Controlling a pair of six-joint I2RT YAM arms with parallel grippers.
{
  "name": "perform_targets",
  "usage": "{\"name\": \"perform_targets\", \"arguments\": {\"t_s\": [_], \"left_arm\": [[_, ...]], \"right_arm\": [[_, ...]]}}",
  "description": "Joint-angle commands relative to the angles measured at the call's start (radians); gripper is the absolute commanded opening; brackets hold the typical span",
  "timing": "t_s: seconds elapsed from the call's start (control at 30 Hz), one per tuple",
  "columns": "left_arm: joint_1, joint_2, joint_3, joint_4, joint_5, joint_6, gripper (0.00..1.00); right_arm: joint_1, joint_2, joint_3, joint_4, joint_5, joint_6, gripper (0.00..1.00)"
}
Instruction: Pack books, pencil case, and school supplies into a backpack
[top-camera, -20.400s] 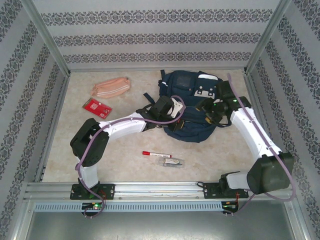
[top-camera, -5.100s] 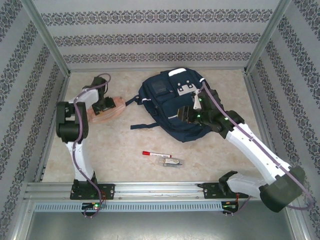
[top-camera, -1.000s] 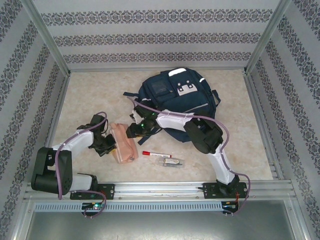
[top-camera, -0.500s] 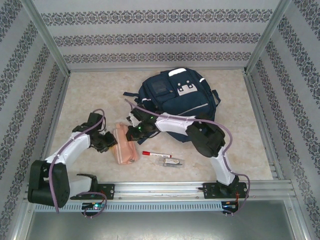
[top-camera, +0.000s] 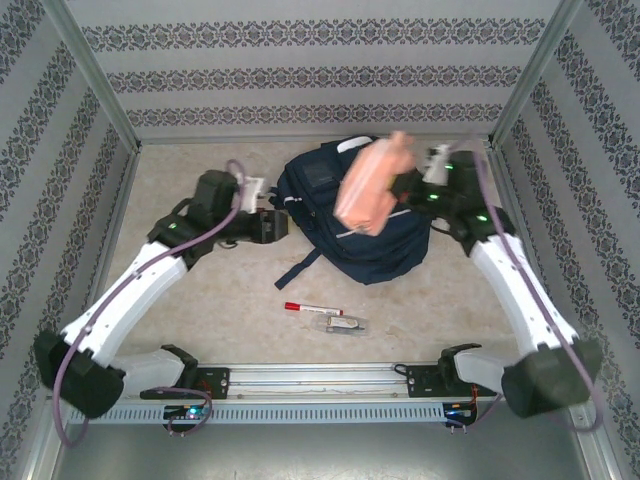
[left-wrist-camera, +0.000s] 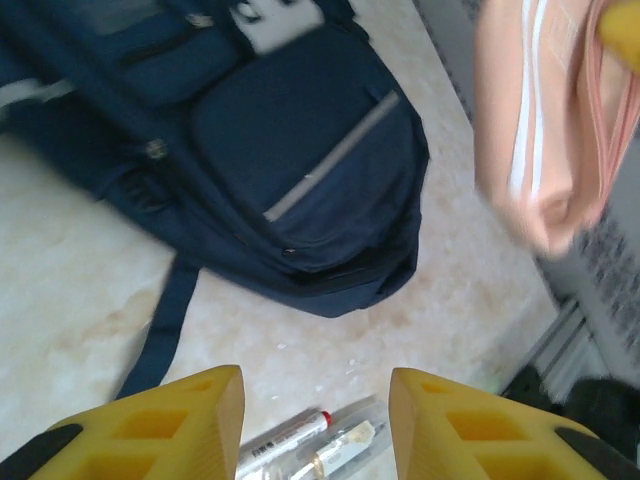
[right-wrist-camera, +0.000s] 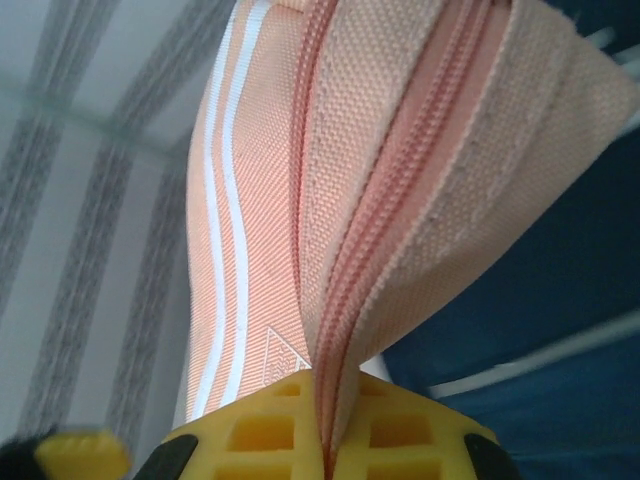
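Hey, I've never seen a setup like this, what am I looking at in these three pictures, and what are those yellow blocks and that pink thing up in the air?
These are two robot arms bolted at the near edge of a table, each ending in a two-finger gripper. The wide picture comes from a fixed camera above and behind them; the other two come from cameras on the wrists, so the yellow blocks are each gripper's own fingers. On the table lie a navy backpack, a white marker with a red cap and a small clear-wrapped item. The right gripper is shut on a salmon-pink pencil case, held up over the backpack. The left gripper is open and holds nothing.
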Motion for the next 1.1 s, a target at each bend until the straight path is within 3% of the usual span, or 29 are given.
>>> {"name": "perform_targets", "arguments": {"t_s": [0.0, 0.17, 0.27, 0.43, 0.63, 0.8, 0.9, 1.0, 1.03, 1.07], "left_arm": [[-0.132, 0.150, 0.128, -0.051, -0.158, 0.239, 0.42], [-0.285, 0.434, 0.371, -0.178, -0.329, 0.420, 0.47], [-0.338, 0.593, 0.507, -0.229, -0.382, 0.509, 0.52], [-0.362, 0.822, 0.697, -0.302, -0.380, 0.592, 0.57], [-0.376, 0.938, 0.752, -0.265, -0.481, 0.650, 0.63], [-0.373, 1.024, 0.819, -0.240, -0.684, 0.633, 0.63], [-0.361, 1.050, 0.828, -0.221, -0.689, 0.604, 0.49], [-0.348, 1.061, 0.840, -0.223, -0.692, 0.578, 0.09], [-0.344, 1.057, 0.851, -0.242, -0.678, 0.571, 0.00], [-0.342, 1.049, 0.865, -0.263, -0.657, 0.567, 0.00]], "right_arm": [[-0.153, -0.099, -0.073, -0.154, 0.040, 0.002, 0.00], [-0.339, -0.253, -0.166, -0.255, 0.110, -0.043, 0.00], [-0.353, -0.331, -0.225, -0.304, 0.239, -0.056, 0.00], [-0.366, -0.427, -0.282, -0.355, 0.392, -0.074, 0.00], [-0.367, -0.415, -0.301, -0.360, 0.312, -0.102, 0.00], [-0.365, -0.407, -0.315, -0.334, 0.256, -0.107, 0.00], [-0.365, -0.368, -0.302, -0.320, 0.150, -0.093, 0.00], [-0.365, -0.367, -0.316, -0.309, 0.075, -0.061, 0.00], [-0.364, -0.371, -0.328, -0.299, 0.062, -0.048, 0.00], [-0.365, -0.371, -0.341, -0.290, 0.046, -0.036, 0.00]]}}
